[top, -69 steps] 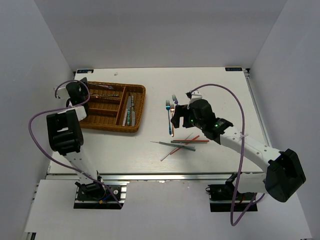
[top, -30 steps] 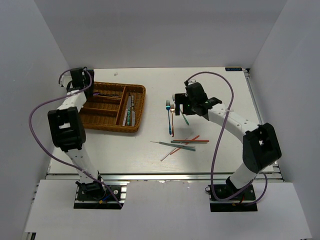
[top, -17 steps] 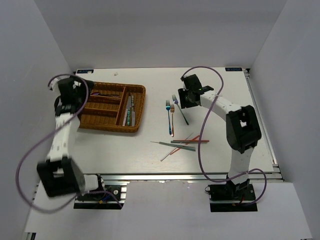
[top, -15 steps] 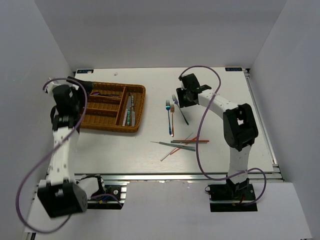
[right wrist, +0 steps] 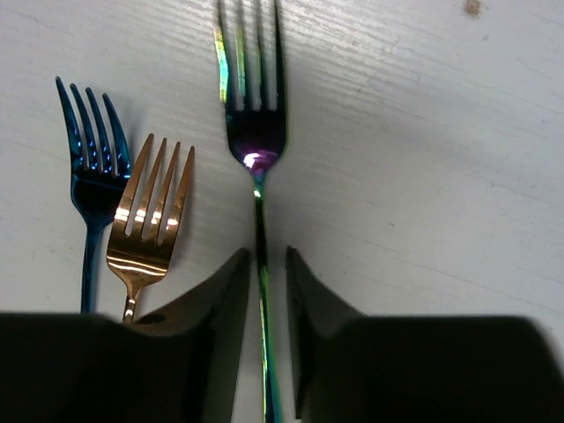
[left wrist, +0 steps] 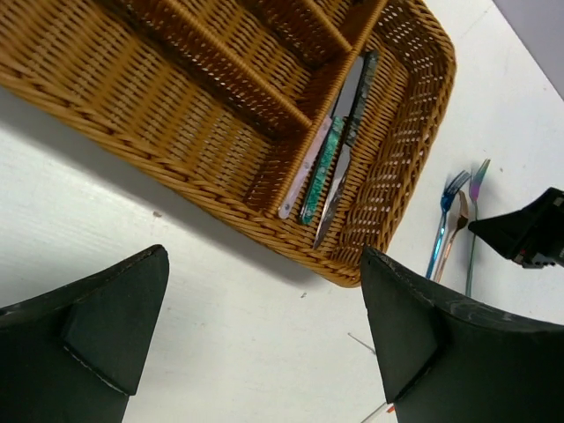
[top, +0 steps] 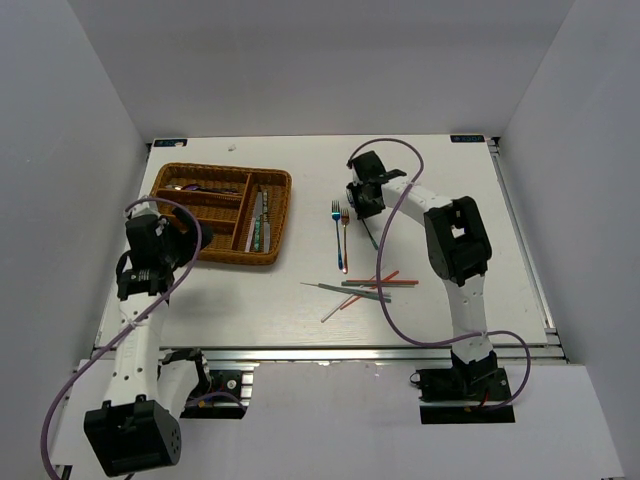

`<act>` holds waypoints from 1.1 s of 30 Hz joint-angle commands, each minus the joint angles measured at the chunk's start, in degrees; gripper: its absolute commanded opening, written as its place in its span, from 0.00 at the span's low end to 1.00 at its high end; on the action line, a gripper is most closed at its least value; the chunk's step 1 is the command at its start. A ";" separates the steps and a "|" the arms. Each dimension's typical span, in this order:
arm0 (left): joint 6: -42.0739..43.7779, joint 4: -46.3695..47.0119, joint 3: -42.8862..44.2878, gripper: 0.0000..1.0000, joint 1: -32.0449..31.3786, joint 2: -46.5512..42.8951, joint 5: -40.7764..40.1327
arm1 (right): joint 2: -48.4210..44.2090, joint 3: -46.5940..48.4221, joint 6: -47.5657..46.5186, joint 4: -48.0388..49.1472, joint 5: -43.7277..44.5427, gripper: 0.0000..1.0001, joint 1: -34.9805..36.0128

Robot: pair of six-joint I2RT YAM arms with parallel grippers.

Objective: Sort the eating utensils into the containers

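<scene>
Nearest the bases, the chopsticks [top: 372, 285] lie crossed on the table [top: 260, 300], well apart from the wicker tray [left wrist: 176, 132]. The left gripper [left wrist: 263, 282] hovers beside the tray, spread wide and empty. Farther out, the right gripper [right wrist: 267, 273] straddles the handle of the purple fork [right wrist: 256, 132], fingers narrowly apart and not clearly pinching. Closing off-centre could skid the thin handle sideways into the copper fork [right wrist: 150, 211] just beside it.
</scene>
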 commanded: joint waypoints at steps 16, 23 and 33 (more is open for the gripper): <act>-20.40 48.07 -3.47 0.98 -24.25 12.68 15.92 | -31.45 -22.05 10.47 10.61 -13.31 0.00 4.58; -15.65 45.62 4.53 0.91 -32.89 21.29 10.11 | -43.58 -29.36 15.21 14.39 -19.92 0.00 12.15; -13.72 40.96 6.74 0.54 -35.36 24.82 8.00 | -47.46 -28.57 16.54 14.04 -17.99 0.00 18.21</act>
